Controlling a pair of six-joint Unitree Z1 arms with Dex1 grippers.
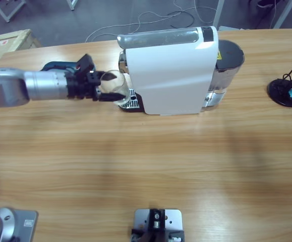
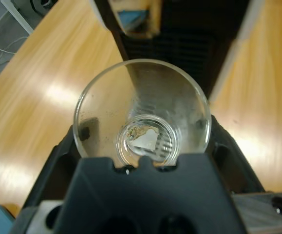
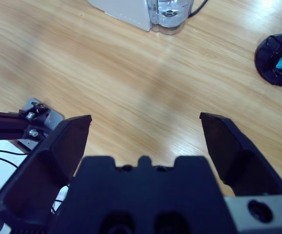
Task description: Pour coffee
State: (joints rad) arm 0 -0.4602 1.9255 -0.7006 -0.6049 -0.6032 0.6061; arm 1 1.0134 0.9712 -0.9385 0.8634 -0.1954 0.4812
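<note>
Two tools are mine, and only the left tool has anything in it: its jaws are closed around a clear glass, one jaw on each side of it, as my left wrist view shows looking down into the rim. At the bottom of that glass I see only a thin pale film with a few brownish specks, so I cannot tell how much coffee is there. From above, the glass sits at the front of the white coffee machine, over its metal drip grate, on the wooden table. My right tool hangs above bare table with its jaws spread wide and nothing between them; a black round stand lies well off beyond it.
</note>
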